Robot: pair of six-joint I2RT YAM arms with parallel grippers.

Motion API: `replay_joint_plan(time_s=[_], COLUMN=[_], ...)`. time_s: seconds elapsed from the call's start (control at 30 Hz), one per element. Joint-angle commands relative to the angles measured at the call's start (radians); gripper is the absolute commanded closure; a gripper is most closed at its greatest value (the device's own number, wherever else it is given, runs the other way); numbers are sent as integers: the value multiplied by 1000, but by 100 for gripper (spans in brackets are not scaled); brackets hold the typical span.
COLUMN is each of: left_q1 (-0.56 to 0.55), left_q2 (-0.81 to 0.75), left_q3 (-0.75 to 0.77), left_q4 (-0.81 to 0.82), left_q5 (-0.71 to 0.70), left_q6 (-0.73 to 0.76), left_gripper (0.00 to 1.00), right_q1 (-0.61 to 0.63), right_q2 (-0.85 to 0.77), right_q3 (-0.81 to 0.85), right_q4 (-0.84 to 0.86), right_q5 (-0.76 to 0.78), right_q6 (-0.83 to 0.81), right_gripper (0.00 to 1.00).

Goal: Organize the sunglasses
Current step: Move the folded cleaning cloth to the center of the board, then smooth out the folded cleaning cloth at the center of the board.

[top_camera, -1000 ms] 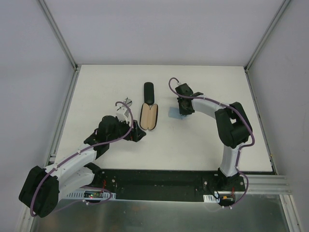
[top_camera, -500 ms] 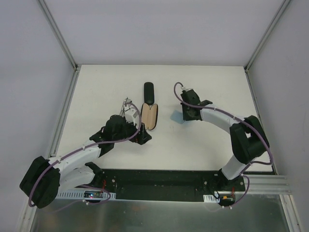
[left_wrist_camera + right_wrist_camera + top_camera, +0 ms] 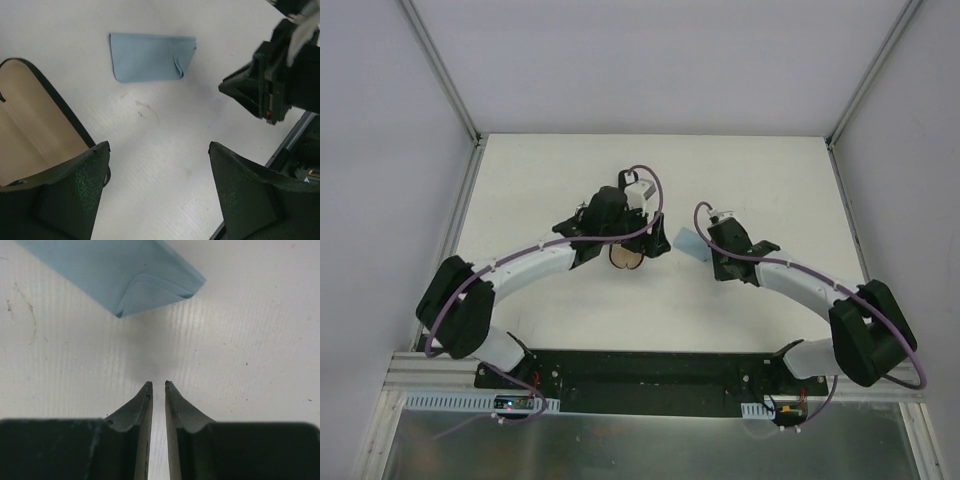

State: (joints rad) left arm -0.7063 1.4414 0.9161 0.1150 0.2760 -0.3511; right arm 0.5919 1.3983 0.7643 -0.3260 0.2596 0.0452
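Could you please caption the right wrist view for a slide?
Right gripper, nearly closed and empty, hovers over the white table just short of a folded light-blue cloth.

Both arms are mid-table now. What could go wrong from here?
1. The left gripper and right gripper sit close together and may collide.
2. The open case has its rim right under the left gripper, which may knock it.
3. The right gripper, nearly shut, points at the blue cloth and may drag it.

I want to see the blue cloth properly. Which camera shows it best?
The left wrist view: the whole blue cloth lies flat, one corner folded. The right wrist view crops it to one end; the top view shows a small patch.
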Motion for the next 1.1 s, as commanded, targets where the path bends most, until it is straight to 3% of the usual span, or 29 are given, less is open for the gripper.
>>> replay_joint_plan(time_s=[0.0, 0.3, 0.5, 0.8, 1.07], left_q1=[-2, -1, -1, -2, -2], left_q2=[179, 546, 700, 809, 872], left_q3=[206, 559, 723, 833, 886], left_q4=[-139, -276, -339, -377, -387], left_q5=[-34, -63, -55, -103, -34], left_q6=[8, 44, 51, 60, 60], left_gripper=[21, 34, 40, 44, 58], right_q1=[-33, -125, -141, -150, -156], right_q2=[-146, -413, -484, -475, -467], right_q3=[-57, -250, -295, -296, -295], right_q4=[67, 185, 219, 226, 231], right_q5=[69, 92, 86, 58, 52], right_q6=[47, 96, 99, 99, 99], right_gripper=[81, 75, 73, 73, 73])
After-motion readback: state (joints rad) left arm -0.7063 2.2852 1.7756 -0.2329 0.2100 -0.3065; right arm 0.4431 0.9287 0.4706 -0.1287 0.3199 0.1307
